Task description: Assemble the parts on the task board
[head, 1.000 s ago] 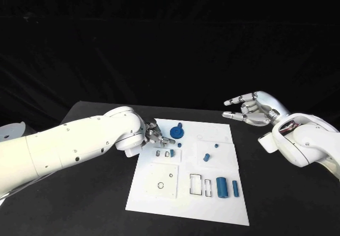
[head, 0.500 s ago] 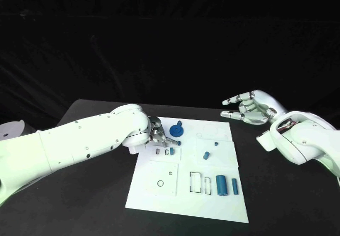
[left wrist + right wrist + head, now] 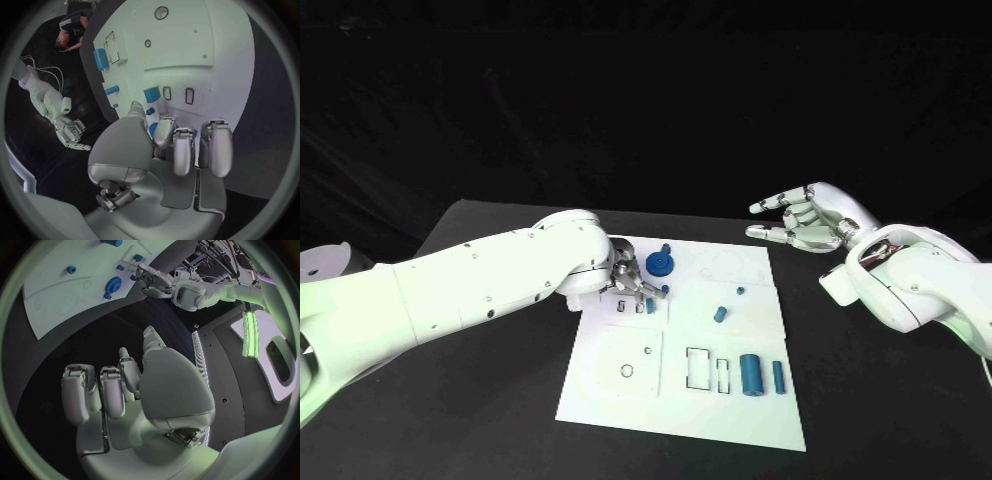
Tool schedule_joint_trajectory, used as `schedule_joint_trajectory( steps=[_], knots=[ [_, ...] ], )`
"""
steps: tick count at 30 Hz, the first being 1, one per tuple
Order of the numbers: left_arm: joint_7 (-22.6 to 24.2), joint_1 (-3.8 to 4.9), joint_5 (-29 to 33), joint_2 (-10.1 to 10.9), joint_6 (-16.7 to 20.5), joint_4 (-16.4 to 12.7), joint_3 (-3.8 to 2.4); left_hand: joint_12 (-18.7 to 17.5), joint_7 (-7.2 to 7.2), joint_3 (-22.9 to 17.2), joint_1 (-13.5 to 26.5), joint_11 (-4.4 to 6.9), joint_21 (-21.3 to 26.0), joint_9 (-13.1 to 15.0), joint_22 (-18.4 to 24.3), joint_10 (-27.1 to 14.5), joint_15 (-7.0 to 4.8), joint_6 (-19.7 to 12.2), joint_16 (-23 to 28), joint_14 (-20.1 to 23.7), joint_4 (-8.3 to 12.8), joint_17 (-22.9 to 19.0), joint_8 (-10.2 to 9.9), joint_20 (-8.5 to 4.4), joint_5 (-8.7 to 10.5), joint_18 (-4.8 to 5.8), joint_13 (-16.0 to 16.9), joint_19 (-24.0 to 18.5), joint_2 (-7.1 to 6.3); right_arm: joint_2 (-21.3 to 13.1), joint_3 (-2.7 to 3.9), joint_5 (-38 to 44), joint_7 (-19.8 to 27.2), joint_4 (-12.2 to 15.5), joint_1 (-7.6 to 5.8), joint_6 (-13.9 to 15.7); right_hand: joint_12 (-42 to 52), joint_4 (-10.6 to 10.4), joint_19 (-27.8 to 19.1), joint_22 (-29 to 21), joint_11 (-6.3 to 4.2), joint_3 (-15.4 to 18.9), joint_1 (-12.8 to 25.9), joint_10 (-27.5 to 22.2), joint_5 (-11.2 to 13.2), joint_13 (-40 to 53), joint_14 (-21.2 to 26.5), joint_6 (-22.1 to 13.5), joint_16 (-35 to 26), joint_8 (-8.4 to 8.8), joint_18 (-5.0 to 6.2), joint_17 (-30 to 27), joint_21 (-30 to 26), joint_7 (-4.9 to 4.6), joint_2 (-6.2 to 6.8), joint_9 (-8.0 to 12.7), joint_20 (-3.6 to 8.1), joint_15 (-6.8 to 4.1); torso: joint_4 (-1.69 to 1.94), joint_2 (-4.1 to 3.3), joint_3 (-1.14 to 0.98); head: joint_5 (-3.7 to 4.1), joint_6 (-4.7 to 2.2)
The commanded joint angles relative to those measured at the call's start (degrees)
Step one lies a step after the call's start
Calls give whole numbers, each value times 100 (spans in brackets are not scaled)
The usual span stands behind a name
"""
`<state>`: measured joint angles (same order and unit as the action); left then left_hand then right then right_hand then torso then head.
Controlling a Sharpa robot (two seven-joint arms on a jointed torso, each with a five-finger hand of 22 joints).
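While the left robot hand [image 3: 629, 281] is bent low over the upper left of the task board [image 3: 687, 400], only a small shift is seen from a second ago: the left arm has been swung a little more over the board, and its fingers [image 3: 176, 145] have been kept curled down by a small blue part [image 3: 651, 305] next to two little slots. Whether that part is touched yet cannot be told. The blue gear [image 3: 661, 264] is seen just above the hand, at the same spot as before. The right robot hand [image 3: 805, 222] has been kept up in the air at the right of the frame, over the black counter [image 3: 488, 400], with its fingers spread and nothing in them. Two blue bars [image 3: 762, 377] are lying at the lower right of the board, not moved. It is judged that the small part is being reached for, and that most of the job is left to be done.
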<state>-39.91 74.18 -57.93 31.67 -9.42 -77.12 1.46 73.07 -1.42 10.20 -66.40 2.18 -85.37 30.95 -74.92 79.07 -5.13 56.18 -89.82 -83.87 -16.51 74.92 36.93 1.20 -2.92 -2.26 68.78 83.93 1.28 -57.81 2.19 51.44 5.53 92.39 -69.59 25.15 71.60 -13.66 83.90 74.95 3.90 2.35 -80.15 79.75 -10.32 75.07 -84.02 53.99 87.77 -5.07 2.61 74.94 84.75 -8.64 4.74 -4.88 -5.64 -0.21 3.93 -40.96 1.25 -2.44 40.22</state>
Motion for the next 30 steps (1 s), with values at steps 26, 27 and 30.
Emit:
schedule_joint_trajectory(
  steps=[26, 27, 30],
  knots=[
    [-13, -28, -37, -109, -405, 135, 24, 42, -3, -354, -390, 20, -35, 206, -737, 59, -39, -96, -18, -613, 6, 1508, 72, -34, 9, 42, 64, 227, 21, 132, -11, 69, 84, -63, 13, -116, -18, 41, 94, 408, -34, 69, 3, 5, -178, 54, -491, 63, -39, -33, -19, 1054, -31, 7, -103, -7, 41, -55, 1, -1, -2, -16, 26],
    [-12, -28, -37, -113, -401, 138, 24, 42, -3, -378, -402, 20, -34, 213, -736, 59, -39, -98, -18, -613, 5, 1508, 73, -34, 9, 42, 65, 226, 26, 134, -11, 69, 86, -64, 13, -114, -20, 45, 94, 408, -35, 71, 1, 4, -189, 52, -491, 63, -39, -34, -19, 1054, -31, 7, -105, -7, 42, -55, 0, -1, -1, -16, 24],
    [-11, -29, -36, -124, -381, 147, 25, 40, -3, -455, -447, 21, -34, 234, -737, 58, -39, -105, -18, -613, 6, 1508, 74, -33, 8, 41, 67, 224, 52, 139, -12, 70, 91, -68, 13, -99, -20, 45, 94, 408, -35, 72, 1, 4, -191, 52, -491, 63, -39, -34, -19, 1054, -31, 7, -105, -7, 42, -55, -2, -2, 2, -15, 21]
  ],
)
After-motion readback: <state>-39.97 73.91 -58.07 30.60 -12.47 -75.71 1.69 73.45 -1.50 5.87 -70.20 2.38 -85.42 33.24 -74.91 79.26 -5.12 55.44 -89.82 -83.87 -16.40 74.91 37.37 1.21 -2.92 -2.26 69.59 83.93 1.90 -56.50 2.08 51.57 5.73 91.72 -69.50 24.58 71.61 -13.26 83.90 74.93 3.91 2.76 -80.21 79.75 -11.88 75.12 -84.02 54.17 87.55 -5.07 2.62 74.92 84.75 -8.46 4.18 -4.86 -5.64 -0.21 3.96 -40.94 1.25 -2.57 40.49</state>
